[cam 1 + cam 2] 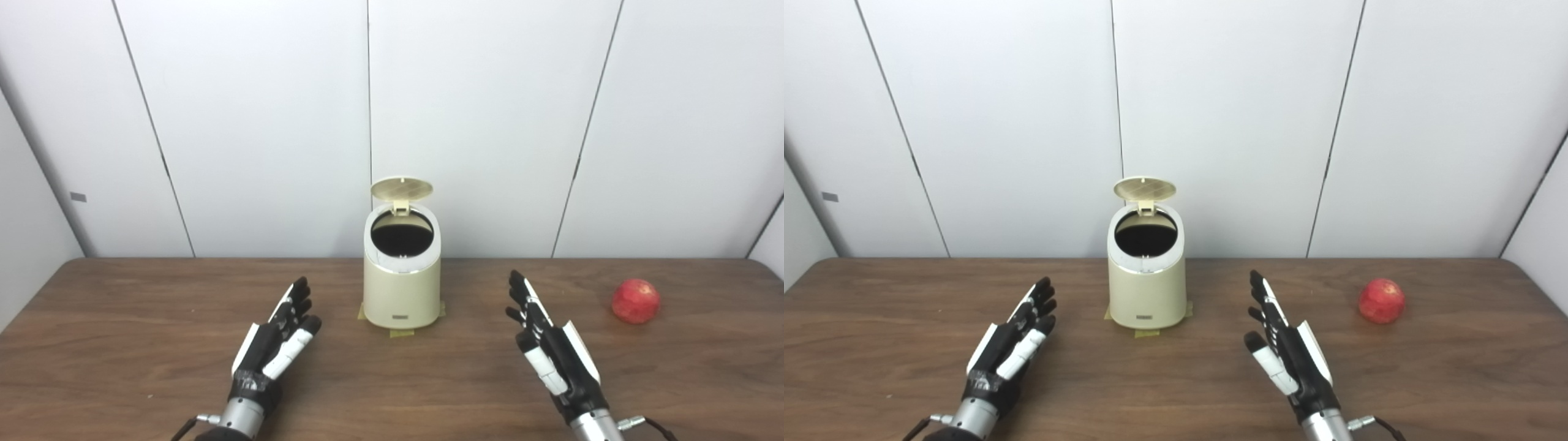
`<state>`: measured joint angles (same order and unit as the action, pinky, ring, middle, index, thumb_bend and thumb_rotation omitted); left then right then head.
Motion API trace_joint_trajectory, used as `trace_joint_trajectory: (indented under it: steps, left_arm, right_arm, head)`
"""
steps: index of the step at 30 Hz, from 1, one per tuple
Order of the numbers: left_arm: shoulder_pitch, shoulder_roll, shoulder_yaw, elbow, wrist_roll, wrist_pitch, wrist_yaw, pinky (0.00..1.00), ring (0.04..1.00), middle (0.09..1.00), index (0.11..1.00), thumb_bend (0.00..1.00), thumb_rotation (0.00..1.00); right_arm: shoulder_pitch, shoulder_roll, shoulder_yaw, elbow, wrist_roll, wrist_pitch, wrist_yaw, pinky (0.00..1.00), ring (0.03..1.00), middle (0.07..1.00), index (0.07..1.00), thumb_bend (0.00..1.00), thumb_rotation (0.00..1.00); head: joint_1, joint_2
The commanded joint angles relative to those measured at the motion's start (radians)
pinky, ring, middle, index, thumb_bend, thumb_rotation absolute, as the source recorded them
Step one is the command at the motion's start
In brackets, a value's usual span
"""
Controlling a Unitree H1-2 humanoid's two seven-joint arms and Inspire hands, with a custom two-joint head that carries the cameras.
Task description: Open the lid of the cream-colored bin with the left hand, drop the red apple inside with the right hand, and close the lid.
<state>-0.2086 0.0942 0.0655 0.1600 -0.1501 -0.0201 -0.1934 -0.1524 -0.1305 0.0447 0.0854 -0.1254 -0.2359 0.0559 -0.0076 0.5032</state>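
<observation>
My two hands hover empty over a wooden table (122, 343), bin between them.

Left hand (275, 343) at 7 o'clock, fingers spread; cream-colored bin (401, 288) at centre, lid (401, 188) raised; right hand (551, 349) at 5 o'clock, fingers spread; red apple (636, 301) at 3 o'clock, path unobstructed.

We see even, bright, diffuse light from overhead. The wall panels (478, 122) read slightly blown out. The table (122, 343) shows a soft sheen, no hard glare. A short shadow sits under the apple (636, 301) at 6 o'clock. Focus is mildly soft throughout; panel seams lean toward the edges.
</observation>
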Motion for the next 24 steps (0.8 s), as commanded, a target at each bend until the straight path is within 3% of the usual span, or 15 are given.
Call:
trace_joint_trajectory:
  steps: [1, 4, 7, 11, 16, 19, 22, 24]
  left_arm:
    - [-0.03, 0.003, 0.002, -0.028, -0.011, -0.058, -0.001, 1.0, 1.0, 1.0, 1.0, 1.0, 0.59]
    - [-0.026, 0.005, 0.003, -0.004, -0.014, -0.095, -0.007, 1.0, 1.0, 1.0, 1.0, 1.0, 0.6]
    - [-0.023, 0.01, 0.011, 0.006, -0.027, -0.105, -0.009, 1.0, 1.0, 1.0, 1.0, 1.0, 0.59]
    - [-0.019, 0.033, 0.021, 0.01, -0.037, -0.103, -0.018, 1.0, 1.0, 1.0, 1.0, 1.0, 0.59]
    - [-0.019, 0.057, 0.032, 0.018, -0.059, -0.103, -0.035, 1.0, 1.0, 1.0, 1.0, 1.0, 0.59]
    - [-0.022, 0.071, 0.036, 0.022, -0.065, -0.108, -0.039, 1.0, 1.0, 1.0, 1.0, 1.0, 0.58]
    - [-0.025, 0.081, 0.04, 0.03, -0.061, -0.118, -0.035, 1.0, 1.0, 1.0, 1.0, 1.0, 0.6]
    - [-0.025, 0.085, 0.045, 0.031, -0.078, -0.116, -0.044, 1.0, 1.0, 1.0, 1.0, 1.0, 0.6]
  right_arm:
    - [-0.039, -0.02, -0.012, -0.024, 0.0, -0.044, -0.005, 0.77, 0.914, 0.968, 1.0, 0.81, 0.88]
    - [-0.065, -0.037, -0.025, -0.028, -0.004, -0.065, -0.012, 0.65, 0.826, 0.894, 0.968, 0.81, 0.74]
    - [-0.094, -0.081, -0.033, -0.059, -0.026, -0.03, 0.005, 0.65, 0.811, 0.898, 0.971, 0.79, 0.68]
    - [-0.141, -0.176, -0.057, -0.056, -0.073, 0.021, 0.021, 0.62, 0.805, 0.934, 0.998, 0.88, 0.62]
    - [-0.174, -0.272, -0.078, -0.055, -0.15, 0.067, 0.014, 0.65, 0.83, 0.952, 0.99, 0.84, 0.53]
    - [-0.184, -0.314, -0.104, -0.126, -0.172, 0.178, 0.03, 0.7, 0.834, 0.954, 0.981, 0.83, 0.49]
    - [-0.189, -0.358, -0.126, -0.216, -0.249, 0.31, 0.04, 0.69, 0.824, 0.93, 0.964, 0.83, 0.46]
    - [-0.193, -0.389, -0.138, -0.239, -0.268, 0.345, 0.052, 0.67, 0.824, 0.93, 0.963, 0.8, 0.41]
  head:
    - [-0.011, 0.001]
    - [-0.045, -0.005]
    - [-0.094, -0.011]
    - [-0.175, -0.021]
    - [-0.266, -0.033]
    - [-0.307, -0.038]
    - [-0.342, -0.042]
    - [-0.364, -0.045]
